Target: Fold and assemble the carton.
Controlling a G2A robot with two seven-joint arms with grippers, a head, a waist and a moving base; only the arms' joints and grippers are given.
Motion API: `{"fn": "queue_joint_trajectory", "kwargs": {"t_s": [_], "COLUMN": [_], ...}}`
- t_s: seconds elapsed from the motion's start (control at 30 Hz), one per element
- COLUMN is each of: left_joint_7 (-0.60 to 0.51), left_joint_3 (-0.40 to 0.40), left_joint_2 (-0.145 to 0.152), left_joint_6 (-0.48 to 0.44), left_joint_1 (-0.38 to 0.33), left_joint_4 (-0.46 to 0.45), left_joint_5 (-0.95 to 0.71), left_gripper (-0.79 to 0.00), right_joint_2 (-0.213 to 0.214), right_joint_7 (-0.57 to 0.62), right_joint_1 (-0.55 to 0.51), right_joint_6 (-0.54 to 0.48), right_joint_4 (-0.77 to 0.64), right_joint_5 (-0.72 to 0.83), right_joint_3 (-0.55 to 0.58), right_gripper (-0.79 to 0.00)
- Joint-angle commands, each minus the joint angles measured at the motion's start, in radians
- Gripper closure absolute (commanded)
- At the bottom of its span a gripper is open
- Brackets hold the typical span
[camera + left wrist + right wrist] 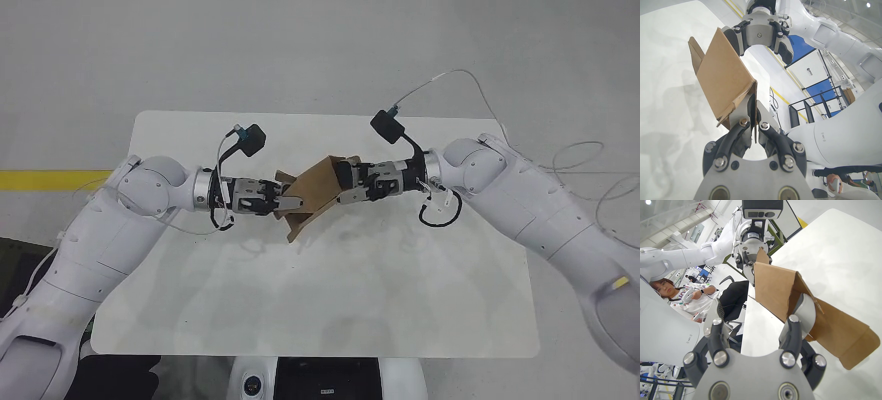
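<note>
Left jaws are clamped on the carton (pixel 723 75): in the left wrist view a thin cardboard panel runs edge-on between the two metal fingers (pixel 740 111), which press on it from both sides, and a crumpled flap sits just beside that grip. Right jaws are spread. In the right wrist view one finger (pixel 806 308) is tucked inside the fold of the carton (pixel 776 289), lying against the inner face of a panel. The other finger (pixel 716 309) stands well apart from it in open air, touching no cardboard. From the left wrist view the same spread shows at the far end of the carton, where one dark pad (pixel 732 37) rests against the end of the broad flat panel and the other pad (pixel 786 51) hangs free. The carton (pixel 318 188) is brown, only partly unfolded, with its panels meeting at a sharp crease and a long flap trailing off one end. In the top view it lies tilted between the two wrists over the middle of the white bench (pixel 400 300), towards the far side, and appears to be lifted off the surface, with its shadow falling on the bench nearby.
</note>
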Motion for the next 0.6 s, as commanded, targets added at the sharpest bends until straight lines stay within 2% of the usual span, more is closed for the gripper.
{"fn": "queue_joint_trajectory", "kwargs": {"t_s": [0.0, 0.1, 0.33, 0.57], "left_joint_7": [-0.002, -0.003, -0.004, -0.004], "left_joint_3": [0.001, 0.003, 0.005, 0.008], "left_joint_2": [0.001, 0.003, 0.006, 0.009], "left_joint_6": [0.002, 0.003, 0.004, 0.004], "left_joint_1": [0.001, 0.003, 0.003, 0.002], "left_joint_4": [-0.006, -0.011, -0.013, -0.013], "left_joint_5": [-0.004, -0.006, -0.009, -0.009], "left_gripper": [0.000, 0.000, 0.000, 0.000], "right_joint_2": [-0.005, -0.013, -0.032, -0.039], "right_joint_7": [0.000, 0.000, 0.000, 0.000], "right_joint_1": [0.005, 0.011, 0.009, 0.003], "right_joint_6": [0.000, 0.000, 0.000, 0.000], "right_joint_4": [0.005, 0.013, 0.022, 0.032], "right_joint_5": [0.006, 0.019, 0.031, 0.050], "right_joint_3": [-0.008, -0.022, -0.032, -0.032], "right_gripper": [-0.613, -0.542, -0.496, -0.413]}}
